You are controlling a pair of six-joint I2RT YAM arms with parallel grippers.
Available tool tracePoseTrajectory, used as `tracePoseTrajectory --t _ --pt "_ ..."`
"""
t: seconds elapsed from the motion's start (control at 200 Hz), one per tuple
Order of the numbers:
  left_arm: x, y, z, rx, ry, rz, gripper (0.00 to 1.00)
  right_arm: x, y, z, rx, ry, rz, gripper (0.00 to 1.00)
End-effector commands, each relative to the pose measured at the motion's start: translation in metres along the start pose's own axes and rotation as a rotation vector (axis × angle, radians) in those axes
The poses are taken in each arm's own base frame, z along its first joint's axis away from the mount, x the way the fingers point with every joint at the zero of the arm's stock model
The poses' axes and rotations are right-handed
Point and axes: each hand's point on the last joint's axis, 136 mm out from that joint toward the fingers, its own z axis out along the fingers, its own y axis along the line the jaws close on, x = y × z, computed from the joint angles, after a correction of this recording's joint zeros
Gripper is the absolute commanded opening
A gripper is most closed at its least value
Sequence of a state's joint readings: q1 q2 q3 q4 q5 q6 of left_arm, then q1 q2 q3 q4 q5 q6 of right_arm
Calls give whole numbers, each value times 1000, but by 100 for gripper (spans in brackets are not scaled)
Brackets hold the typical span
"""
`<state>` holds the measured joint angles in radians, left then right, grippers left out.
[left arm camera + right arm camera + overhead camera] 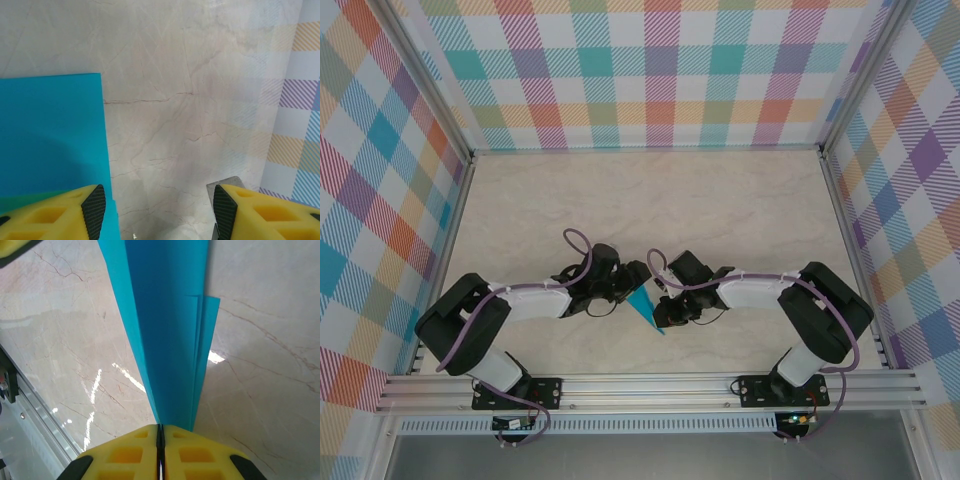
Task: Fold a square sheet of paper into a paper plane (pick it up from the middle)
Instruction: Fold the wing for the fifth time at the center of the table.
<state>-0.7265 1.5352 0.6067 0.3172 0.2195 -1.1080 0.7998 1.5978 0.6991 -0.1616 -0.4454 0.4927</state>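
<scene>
Marble-patterned table with checked walls: from above, you see both arms meet near the front middle, and the teal paper sits between them, its tip pointing near. On the left wrist, the left claw stands spread with nothing inside; the paper's edge passes under one finger. On the right wrist, the right claw is pressed together, pinching the folded paper at its narrow end, probably to steady the layers.
</scene>
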Motion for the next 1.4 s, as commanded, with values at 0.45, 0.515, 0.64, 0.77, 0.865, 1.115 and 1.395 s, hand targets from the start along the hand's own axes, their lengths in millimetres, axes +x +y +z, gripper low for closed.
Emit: tracePoseTrajectory --t 0.45,0.515,0.64,0.77,0.865,1.115,1.395 --pt "10 39 16 -123 24 -44 61 7 0 3 -26 6 75 13" --pt "10 39 15 -126 22 -41 61 1 9 -3 -46 -4 66 15" --pt "9 38 17 -129 24 -38 61 -4 10 -10 -22 -27 41 23" --pt "10 38 18 -125 26 -39 61 1 3 -6 10 0 32 26" --pt "9 36 18 -125 24 -36 60 3 -2 -2 16 7 33 26" --pt "9 37 17 -128 24 -35 60 11 -11 3 29 21 54 17" --pt "9 39 16 -133 22 -36 60 29 -31 19 48 72 123 10"
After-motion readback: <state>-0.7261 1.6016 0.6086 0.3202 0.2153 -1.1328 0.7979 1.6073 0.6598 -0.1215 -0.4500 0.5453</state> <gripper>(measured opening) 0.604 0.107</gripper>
